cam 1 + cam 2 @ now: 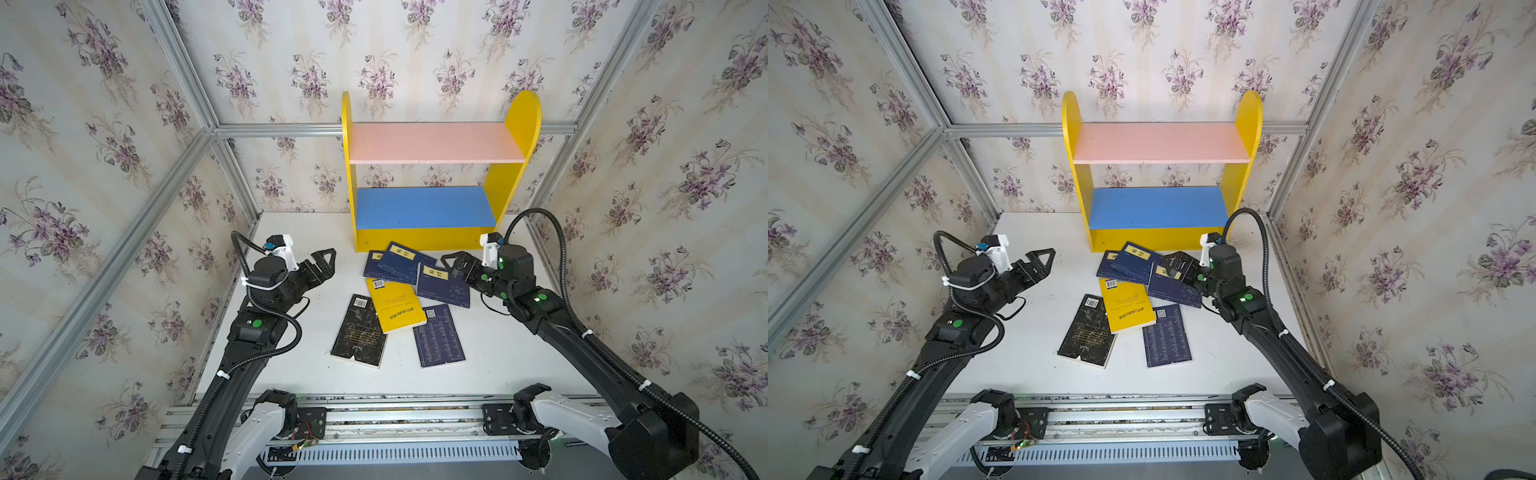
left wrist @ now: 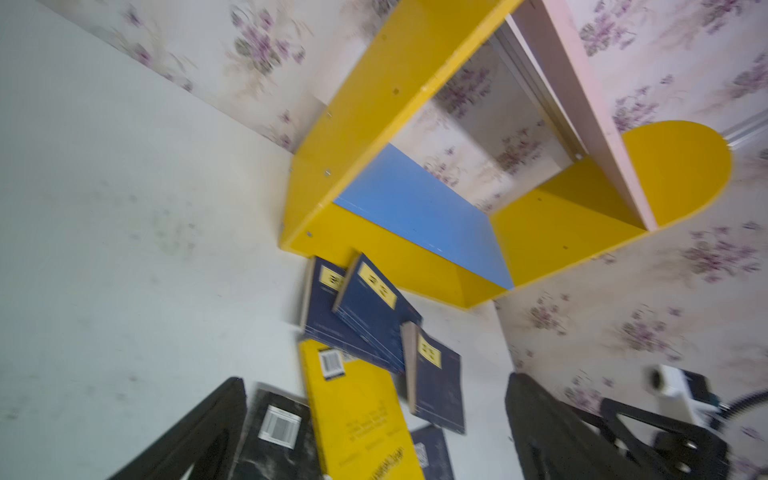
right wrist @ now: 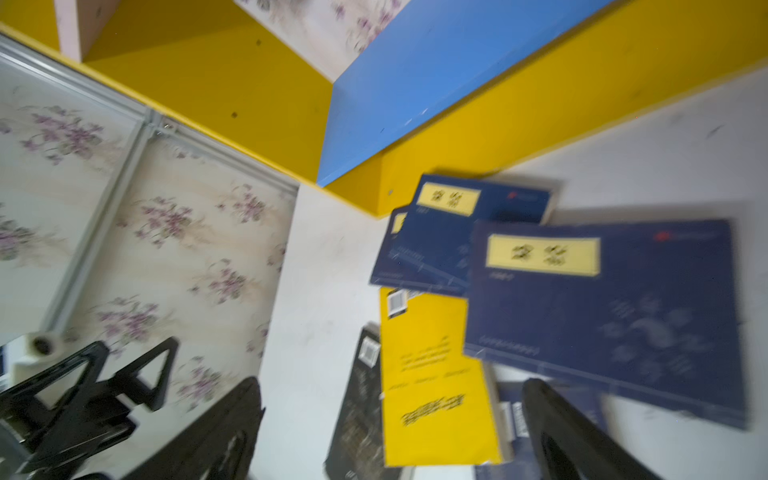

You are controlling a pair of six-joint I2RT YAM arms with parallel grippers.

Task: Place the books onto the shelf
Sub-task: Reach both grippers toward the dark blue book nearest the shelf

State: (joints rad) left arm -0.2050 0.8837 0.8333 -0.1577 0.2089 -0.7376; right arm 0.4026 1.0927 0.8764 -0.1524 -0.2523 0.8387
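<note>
Yellow-sided, the shelf stands at the worktop's back edge, with six books scattered flat before it. Both top views show the left gripper and right gripper with jaws apart, holding nothing. The wrist views hide most of the frontmost navy book.

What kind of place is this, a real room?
Probably a staged robot test cell, not a lived-in room: floral wallpaper panels in a bare aluminium frame, two black robot arms on a metal rail, and a small yellow, pink and blue wooden bookshelf on a white tabletop.
</note>
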